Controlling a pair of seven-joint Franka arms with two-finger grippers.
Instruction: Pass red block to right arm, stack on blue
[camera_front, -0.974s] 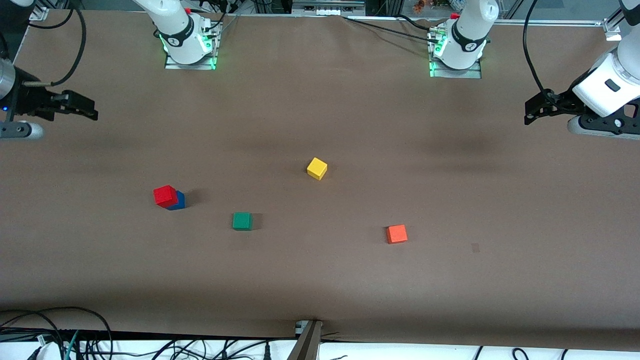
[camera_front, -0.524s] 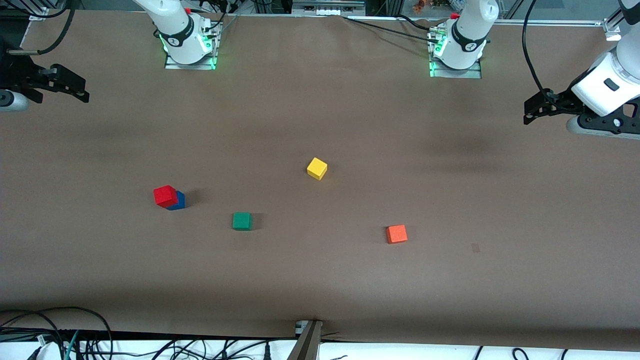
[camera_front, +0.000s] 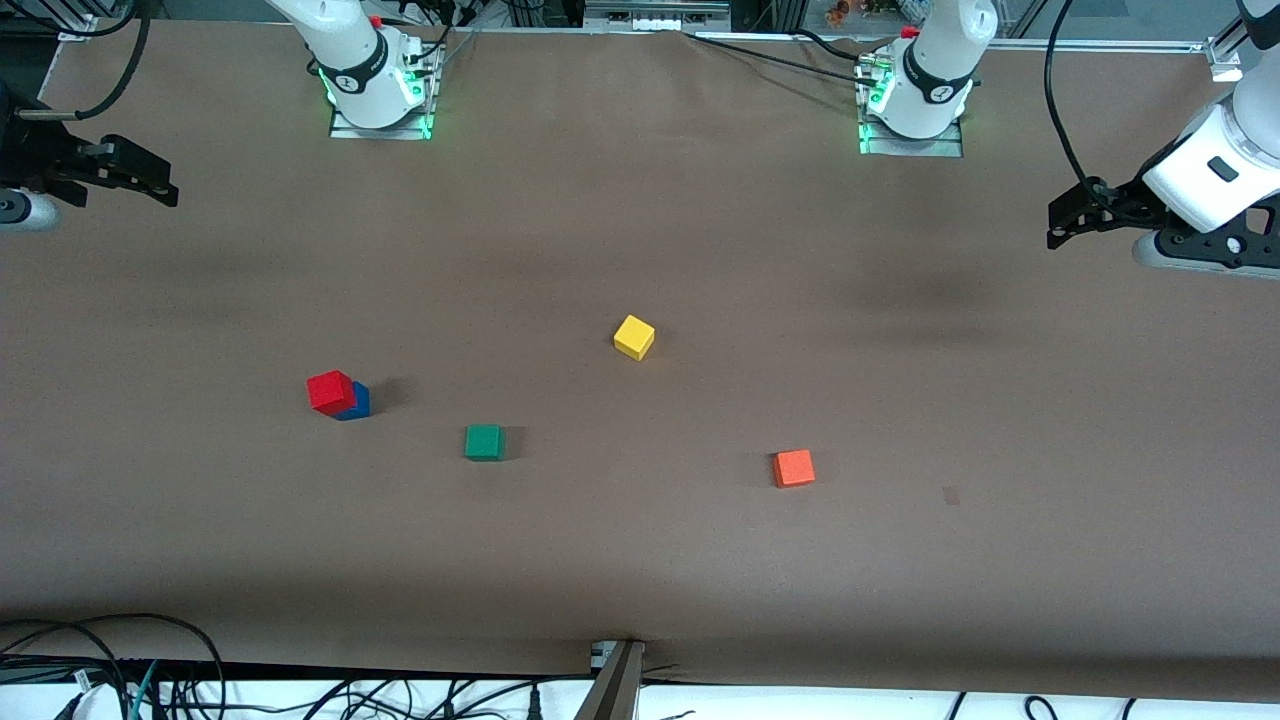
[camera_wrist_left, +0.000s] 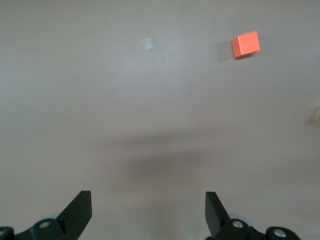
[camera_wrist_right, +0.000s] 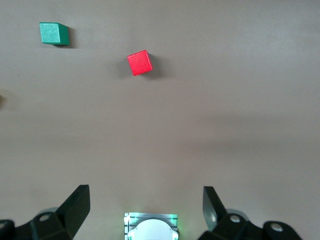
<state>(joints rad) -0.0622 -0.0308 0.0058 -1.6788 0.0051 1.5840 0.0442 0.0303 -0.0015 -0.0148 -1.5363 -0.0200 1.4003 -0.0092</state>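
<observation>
Two white jointed arms framed your scene, each drawn back to its own end of the broad, matte brown table (camera_front: 640, 230). You had the right arm's slim black two-finger gripper (camera_front: 160, 185) hanging over the table's edge at its end, fingers spread wide and holding nothing; the left arm's splayed, linkage-type black gripper (camera_front: 1062, 228) waited over the other end, likewise wide apart and empty.

Your small deep-red cube with plain matte faces (camera_front: 330, 391) sat on top of the small plain blue cube (camera_front: 357, 402), touching it, turned a little off square to the table's edges. Being a cube, it had no long axis to speak of. The stack stood toward the right arm's end of the table, well apart from both grippers; in the right wrist view the red cube (camera_wrist_right: 139, 63) covered the blue one entirely.

You also had a small green cube (camera_front: 484, 441) near the stack, a small yellow cube (camera_front: 634, 336) about mid-table, and a small lighter orange cube (camera_front: 794, 467) toward the left arm's end.
</observation>
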